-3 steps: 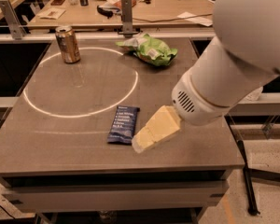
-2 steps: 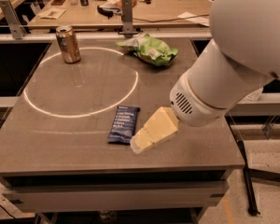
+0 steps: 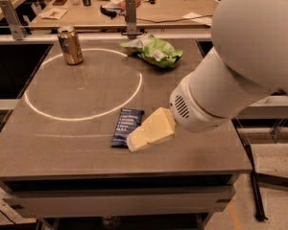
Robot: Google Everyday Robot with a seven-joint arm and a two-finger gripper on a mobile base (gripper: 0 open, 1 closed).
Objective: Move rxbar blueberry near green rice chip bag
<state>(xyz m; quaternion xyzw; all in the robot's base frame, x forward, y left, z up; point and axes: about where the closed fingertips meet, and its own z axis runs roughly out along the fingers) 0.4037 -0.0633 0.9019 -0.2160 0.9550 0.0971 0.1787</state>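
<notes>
The pincer (image 3: 145, 135), opening impossible to tell, sits at a front corner of the rxbar blueberry (image 3: 126, 125) flat on the counter (image 3: 62, 147), so it should centre squarely before carrying toward the green rice chip bag (image 3: 156, 51).

Table (image 3: 62, 152): can (image 3: 70, 45) at far left, bag (image 3: 156, 51) at far edge, right of centre. Bar (image 3: 127, 127) lies toward the front, mid-table, well apart from both. Gripper (image 3: 138, 141) sits low at the bar's right, overlapping its near corner. Arm (image 3: 230, 71) behind it, over the table's right side.
</notes>
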